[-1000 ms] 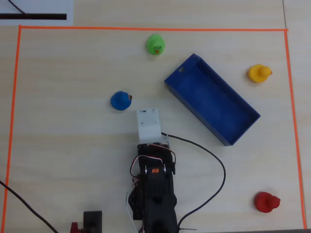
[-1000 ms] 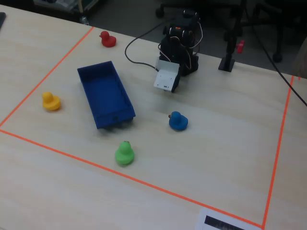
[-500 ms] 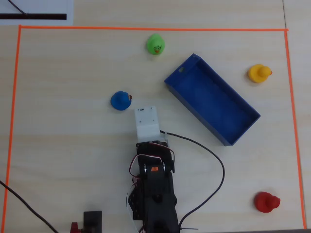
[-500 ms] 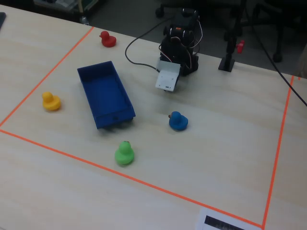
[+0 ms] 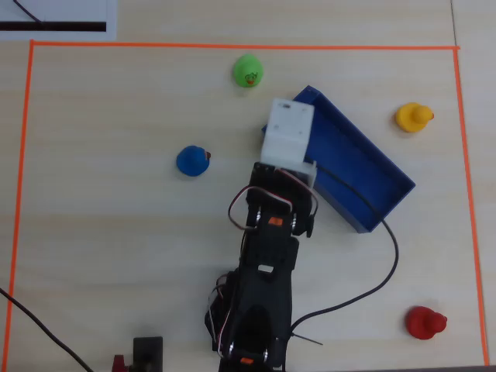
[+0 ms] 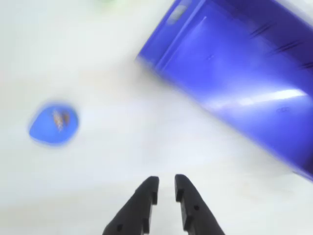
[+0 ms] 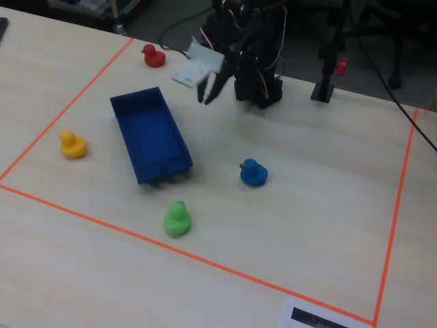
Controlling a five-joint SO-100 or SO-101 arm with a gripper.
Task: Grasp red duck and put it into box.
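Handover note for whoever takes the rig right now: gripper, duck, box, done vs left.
Gripper: empty, fingers nearly closed with a narrow gap, raised above the table beside the box.
Red duck: untouched, alone near the lower right corner of the overhead view, inside the orange tape border, far from the gripper.
Box: blue, empty, lying diagonally in the middle of the work area.
Done: nothing yet.
Left: reach the red duck, grasp it, carry it to the box, release.

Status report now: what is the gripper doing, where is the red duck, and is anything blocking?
Gripper empty, raised, fingers nearly shut. Red duck untouched by the tape corner, outside the box. Nothing blocking.
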